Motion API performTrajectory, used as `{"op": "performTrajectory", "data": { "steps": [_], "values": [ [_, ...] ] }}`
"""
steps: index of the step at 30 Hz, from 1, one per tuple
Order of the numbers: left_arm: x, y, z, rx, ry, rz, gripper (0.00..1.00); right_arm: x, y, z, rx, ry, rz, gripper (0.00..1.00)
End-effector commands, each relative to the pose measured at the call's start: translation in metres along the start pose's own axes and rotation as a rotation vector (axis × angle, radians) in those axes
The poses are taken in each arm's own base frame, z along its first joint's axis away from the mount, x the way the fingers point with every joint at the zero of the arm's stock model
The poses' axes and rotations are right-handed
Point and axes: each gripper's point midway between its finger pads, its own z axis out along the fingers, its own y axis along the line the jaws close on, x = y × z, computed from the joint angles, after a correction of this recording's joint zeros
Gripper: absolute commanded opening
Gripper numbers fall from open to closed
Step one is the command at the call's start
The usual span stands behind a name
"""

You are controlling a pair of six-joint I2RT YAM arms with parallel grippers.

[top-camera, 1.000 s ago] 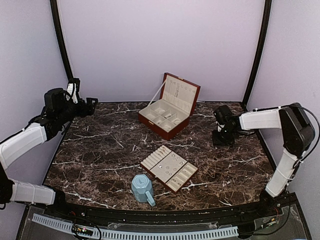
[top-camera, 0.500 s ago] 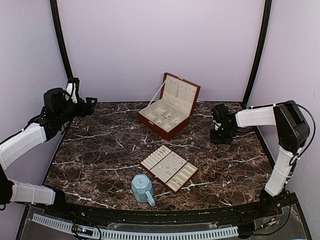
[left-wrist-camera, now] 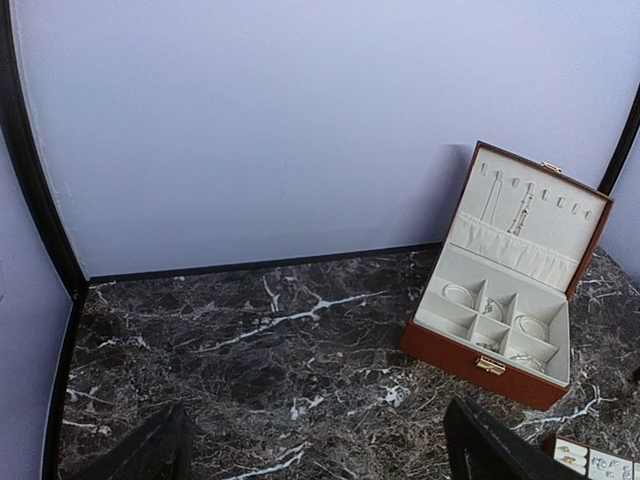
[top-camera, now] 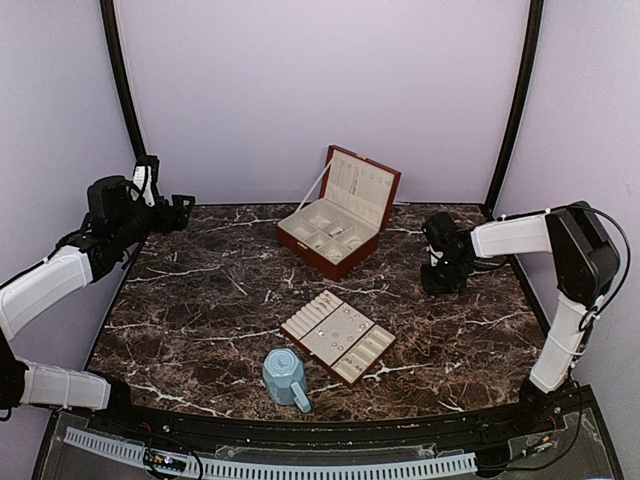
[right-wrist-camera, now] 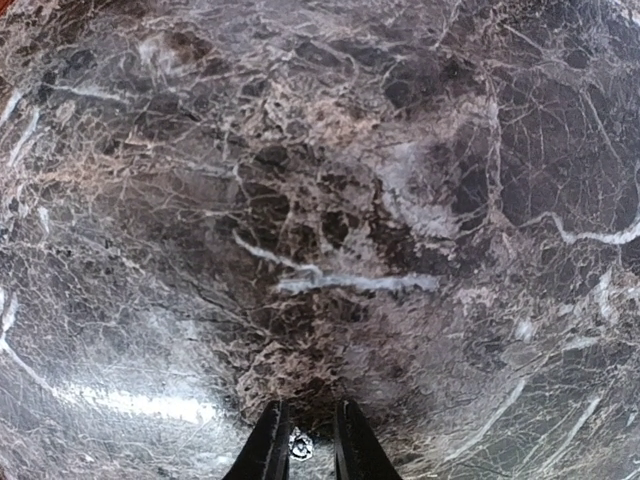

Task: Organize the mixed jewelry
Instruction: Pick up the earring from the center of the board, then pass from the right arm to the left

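Pick step: silvery piece (right-wrist-camera: 298, 447) between fingertips of your right gripper (right-wrist-camera: 308, 418), clamp unconfirmed; left gripper (left-wrist-camera: 315, 425) wide open. Next: confirm hold, lift

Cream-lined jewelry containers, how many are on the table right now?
2: the open brown box at the far middle, lid up, and the flat tray near the front, beside the blue mug. None seems hidden.

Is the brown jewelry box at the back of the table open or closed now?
Open. Its lid stands raised behind the box, and the cream compartments inside show in the top and left wrist views.
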Motion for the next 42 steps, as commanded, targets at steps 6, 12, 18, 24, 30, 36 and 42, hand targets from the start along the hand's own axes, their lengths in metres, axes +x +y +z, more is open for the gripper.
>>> {"op": "performTrajectory", "data": {
  "steps": [6, 12, 18, 24, 30, 36, 42],
  "values": [
    [-0.023, -0.003, -0.008, 0.012, -0.059, 0.01, 0.9, 0.001, 0.006, -0.007, -0.004, -0.017, -0.01, 0.09],
    [-0.022, -0.003, -0.008, 0.013, -0.058, 0.011, 0.9, -0.001, 0.007, -0.008, -0.003, -0.025, -0.011, 0.0],
    [-0.022, -0.003, -0.008, 0.015, -0.063, 0.012, 0.9, -0.012, 0.013, -0.024, -0.041, -0.076, 0.006, 0.0],
    [-0.033, -0.036, -0.015, 0.187, -0.133, -0.003, 0.86, -0.039, 0.044, -0.07, -0.265, -0.21, 0.045, 0.0],
    [-0.037, -0.101, -0.025, 0.325, -0.2, 0.006, 0.86, -0.056, 0.092, -0.135, -0.626, -0.357, 0.071, 0.0],
    [-0.036, -0.19, -0.046, 0.607, -0.307, -0.076, 0.85, -0.059, 0.153, -0.222, -1.021, -0.523, 0.035, 0.0],
    [-0.03, -0.269, -0.067, 0.879, -0.341, -0.071, 0.84, -0.041, 0.201, -0.303, -1.351, -0.605, -0.038, 0.0]
  ]
}}
